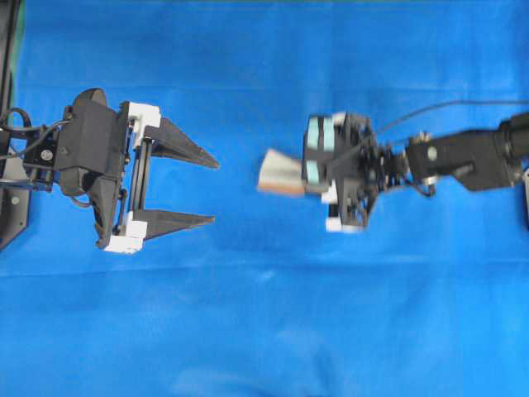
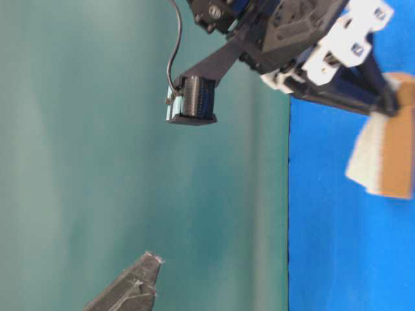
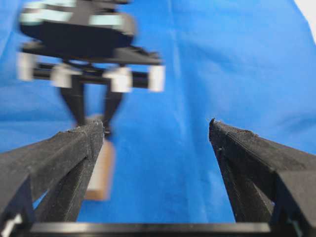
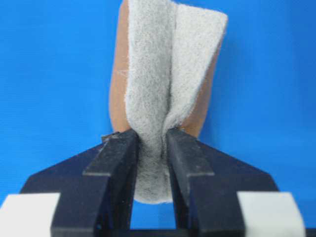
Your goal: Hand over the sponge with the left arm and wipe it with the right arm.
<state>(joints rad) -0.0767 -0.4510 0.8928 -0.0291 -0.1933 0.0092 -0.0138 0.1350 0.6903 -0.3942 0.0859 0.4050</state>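
The sponge, pinched and creased between the fingers of the right gripper, may or may not be touching the blue cloth, while the left gripper, well apart from the sponge, points at it with jaws spread wide and empty.

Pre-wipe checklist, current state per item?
1. Right gripper shut on the sponge: ok, pads pinch it into a fold.
2. Left gripper open, holding nothing: ok.
3. Handover done: ok, the sponge sits apart from the left gripper in the overhead view.
4. Sponge touching the blue cloth: cannot tell.
5. Scouring face turned down: cannot tell, the sponge is blurred and folded.
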